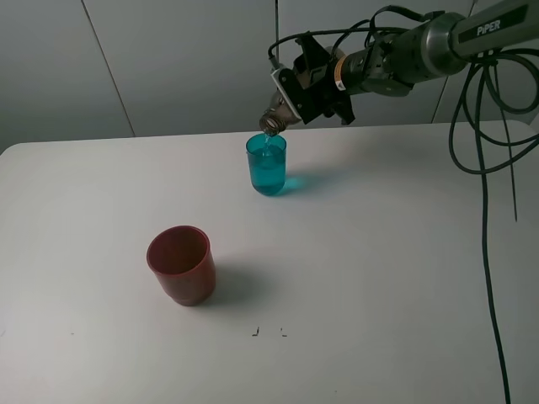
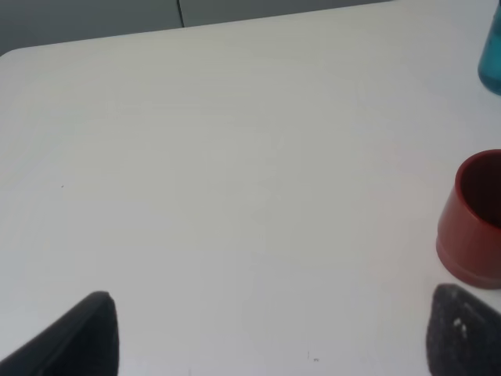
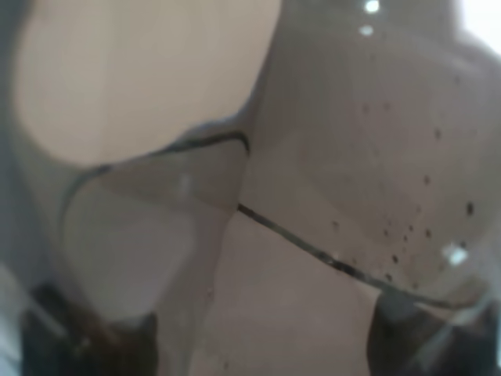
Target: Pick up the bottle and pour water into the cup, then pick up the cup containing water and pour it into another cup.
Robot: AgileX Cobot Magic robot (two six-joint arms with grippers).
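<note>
Pouring slow is the move here imo: right gripper [image 1: 305, 91] is clamped on the bottle [image 1: 272, 123], neck tipped just above the cup [image 1: 266, 168] at the back of the table [image 1: 379, 269], so aim dead center.

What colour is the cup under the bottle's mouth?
Translucent teal-blue. The cup shows best in the exterior high view.

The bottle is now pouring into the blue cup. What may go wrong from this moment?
1. The bottle mouth hangs just above the rim of the blue cup, so a small drift may send water onto the table.
2. The water level is hard to read through the tinted wall, so the cup may overflow.
3. The mouth is so near the rim that lowering it might tip the cup.
</note>
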